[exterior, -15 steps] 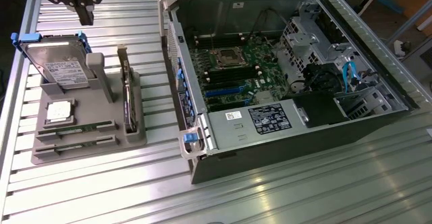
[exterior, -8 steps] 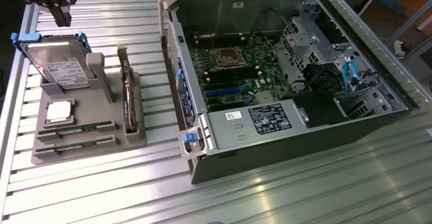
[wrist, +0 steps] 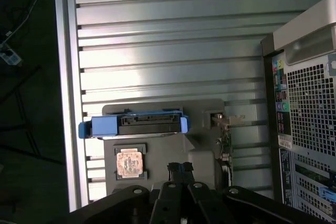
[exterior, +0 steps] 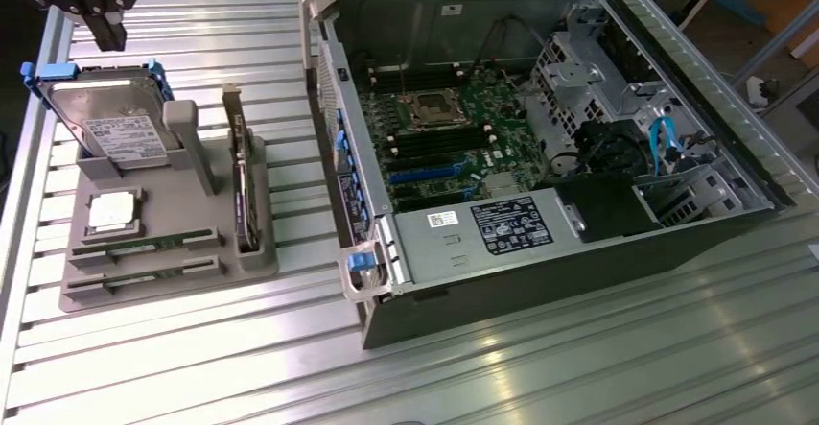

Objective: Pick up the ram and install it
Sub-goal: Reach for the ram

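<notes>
- The hand (exterior: 109, 34) hangs over the far corner of the table (exterior: 538, 367), on the exterior view's left. Its fingers are pressed together and hold nothing.
- In the wrist view the closed hand (wrist: 180, 169) is above the tray (wrist: 202, 109), near the drive (wrist: 134, 126) and the CPU (wrist: 128, 162).
- The ram (exterior: 138, 245) lies flat in a slot at the near end of the tray (exterior: 192, 281), with a second stick (exterior: 134, 275) just nearer. Neither is touched, and the hand is well apart from both.
- The card (exterior: 240, 190) stands upright at the tray's right side, and the drive (exterior: 109, 123) leans at its far end.
- The case (exterior: 538, 147) lies open on the right. The long slots (exterior: 442, 140) on its board look empty, though this is hard to tell.
- Judged from this, the task is at its start: no pickup or install has been done.
</notes>
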